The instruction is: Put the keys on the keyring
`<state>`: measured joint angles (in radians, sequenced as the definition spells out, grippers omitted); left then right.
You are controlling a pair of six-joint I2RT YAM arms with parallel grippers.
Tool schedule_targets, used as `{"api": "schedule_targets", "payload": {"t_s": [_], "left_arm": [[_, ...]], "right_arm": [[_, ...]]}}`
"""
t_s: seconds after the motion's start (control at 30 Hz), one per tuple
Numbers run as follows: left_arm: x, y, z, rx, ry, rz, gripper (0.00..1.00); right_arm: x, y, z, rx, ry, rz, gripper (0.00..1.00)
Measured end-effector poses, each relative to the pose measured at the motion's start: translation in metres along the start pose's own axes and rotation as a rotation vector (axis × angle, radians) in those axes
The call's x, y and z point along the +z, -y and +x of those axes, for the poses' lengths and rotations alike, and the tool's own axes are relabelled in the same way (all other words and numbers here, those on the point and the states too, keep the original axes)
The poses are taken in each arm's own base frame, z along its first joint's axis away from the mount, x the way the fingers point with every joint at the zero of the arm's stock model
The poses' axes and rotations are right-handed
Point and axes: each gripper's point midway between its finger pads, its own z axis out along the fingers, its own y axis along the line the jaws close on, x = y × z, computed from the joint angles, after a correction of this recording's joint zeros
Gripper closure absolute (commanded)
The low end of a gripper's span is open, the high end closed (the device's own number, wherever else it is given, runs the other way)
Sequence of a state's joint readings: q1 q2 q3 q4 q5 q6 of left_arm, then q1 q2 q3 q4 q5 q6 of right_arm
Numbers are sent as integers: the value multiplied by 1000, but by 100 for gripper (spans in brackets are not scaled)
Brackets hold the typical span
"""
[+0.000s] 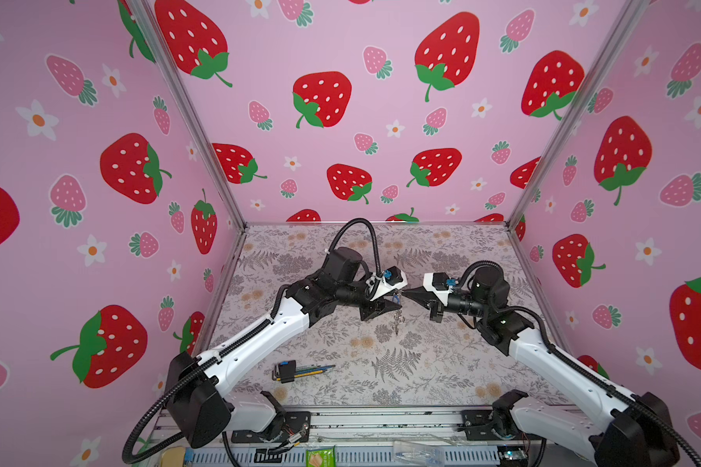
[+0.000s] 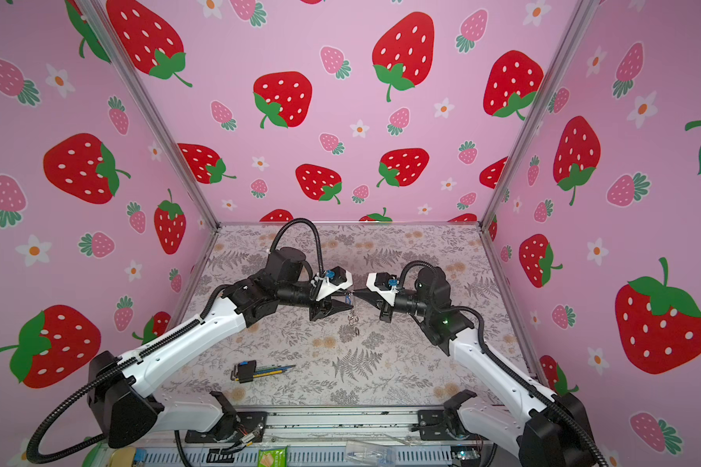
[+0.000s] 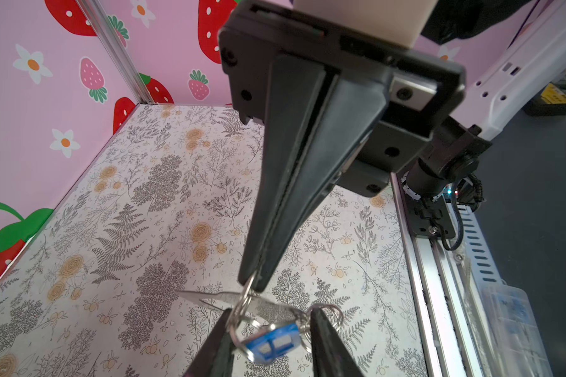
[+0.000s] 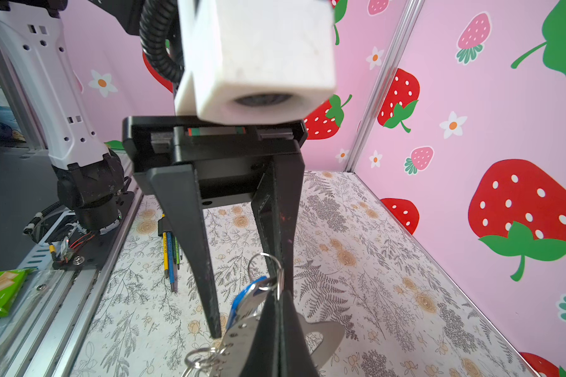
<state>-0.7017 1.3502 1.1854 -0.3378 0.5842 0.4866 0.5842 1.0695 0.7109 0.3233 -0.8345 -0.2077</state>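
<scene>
Both grippers meet in mid-air over the middle of the table. My right gripper (image 1: 406, 294) (image 4: 276, 293) is shut on a metal ring of the keyring (image 4: 327, 336), a flat grey holder with an oval cut-out that hangs under its tip. Seen from the left wrist, the holder (image 3: 206, 297) is almost edge-on. My left gripper (image 1: 397, 300) (image 3: 270, 313) has its jaws part-way apart. The key with the blue tag (image 3: 272, 346) (image 4: 242, 303) and its rings fill the gap from finger to finger. More rings (image 1: 397, 319) (image 2: 353, 319) dangle below.
A hex-key bundle (image 1: 296, 371) (image 2: 256, 371) in a black and blue holder lies on the floral table near the front left. A green packet (image 1: 320, 457) and a clear plastic piece (image 1: 417, 451) sit on the front rail. Pink strawberry walls enclose three sides.
</scene>
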Motion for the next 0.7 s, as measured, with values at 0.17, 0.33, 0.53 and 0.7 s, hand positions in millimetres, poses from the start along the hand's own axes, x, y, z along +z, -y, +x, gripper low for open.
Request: {"api": "schedule_targets", "payload": {"t_s": [0.17, 0.33, 0.53, 0.7], "left_arm": [[0, -1, 0, -2, -1, -5, 64], [0, -3, 1, -2, -8, -17, 64], [0, -6, 1, -15, -9, -35, 53], [0, -11, -3, -13, 3, -55, 55]], "right_arm": [[0, 1, -1, -2, 3, 2, 100], [0, 2, -3, -6, 9, 9, 100], [0, 3, -4, 4, 15, 12, 100], [0, 2, -3, 12, 14, 12, 100]]}}
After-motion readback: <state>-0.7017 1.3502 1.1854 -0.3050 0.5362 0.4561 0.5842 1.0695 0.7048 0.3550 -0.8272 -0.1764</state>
